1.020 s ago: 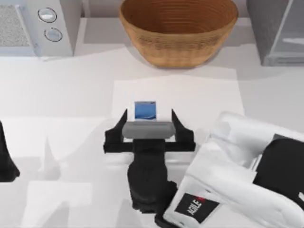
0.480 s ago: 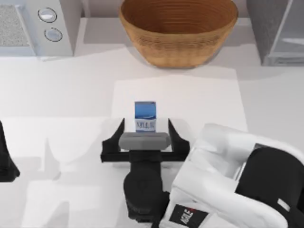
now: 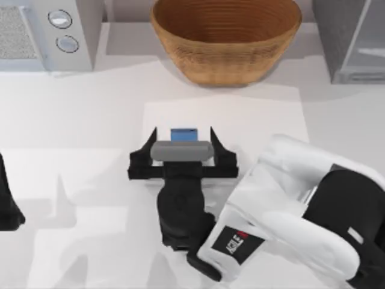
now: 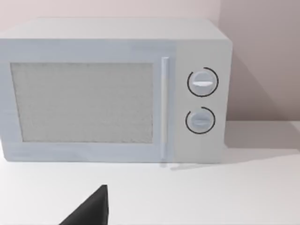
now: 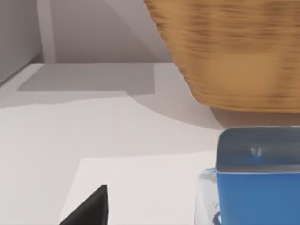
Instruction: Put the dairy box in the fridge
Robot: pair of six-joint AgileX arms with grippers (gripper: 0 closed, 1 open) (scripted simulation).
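The dairy box [image 3: 184, 133] stands upright on the white table [image 3: 90, 120], near the middle and a little toward the front of the wicker basket [image 3: 225, 37]. From above, just its blue top shows; the rest sits under the grey block of the right arm's wrist. In the right wrist view the carton [image 5: 258, 176] is close up, with a blue wall, a greyish lid and a scrap of blue print at the lower edge that is too cut off to read.

The right gripper [image 3: 182, 139] sits around the carton, its two black fingers [image 3: 148, 144] spread wide, one on each side of the box, with a gap on each side, so nothing is clamped. The white forearm behind it carries a black plate with lettering that reads "AGILE" [image 3: 233, 244].

The fridge [image 3: 352, 39] stands at the table's far right corner, well apart from the carton. A light grey microwave [image 4: 112, 89] with two round knobs [image 4: 202, 82] and a mesh panel stands at the far left corner. The left arm [image 3: 7, 198] is parked at the table's left edge; I cannot tell how its pincer is set.
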